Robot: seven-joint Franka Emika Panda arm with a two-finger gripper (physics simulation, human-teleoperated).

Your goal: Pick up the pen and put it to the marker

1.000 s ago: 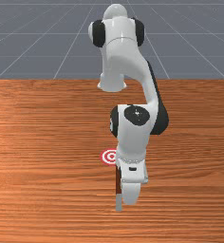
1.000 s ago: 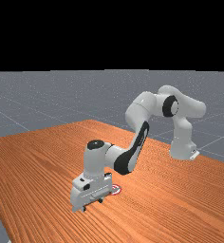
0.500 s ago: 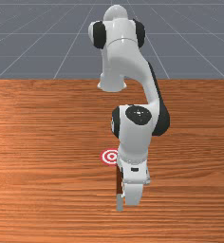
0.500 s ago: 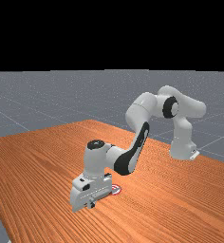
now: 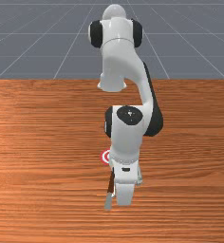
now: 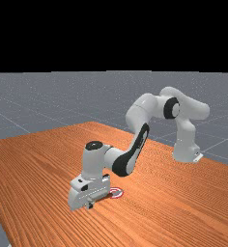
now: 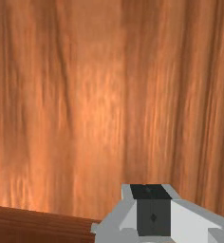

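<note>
Close beside the fingers (image 7: pixel 154 216), toward the front view's left, the pen (image 5: pixel 110 186) lies slantwise on the desk (image 5: pixel 42 190), near the target (image 5: pixel 105 156). It looks stiff and light, likely to roll; best taken across its brown barrel, with the fingers turned. They look clenched on each other, the pen seemingly unpinched; the arm (image 6: pixel 93 161) reaches out bent, its end pointing down

Front view faces the arm (image 5: pixel 121 54) — far view sees it slantwise, from the side — wrist view looks down, close.
</note>
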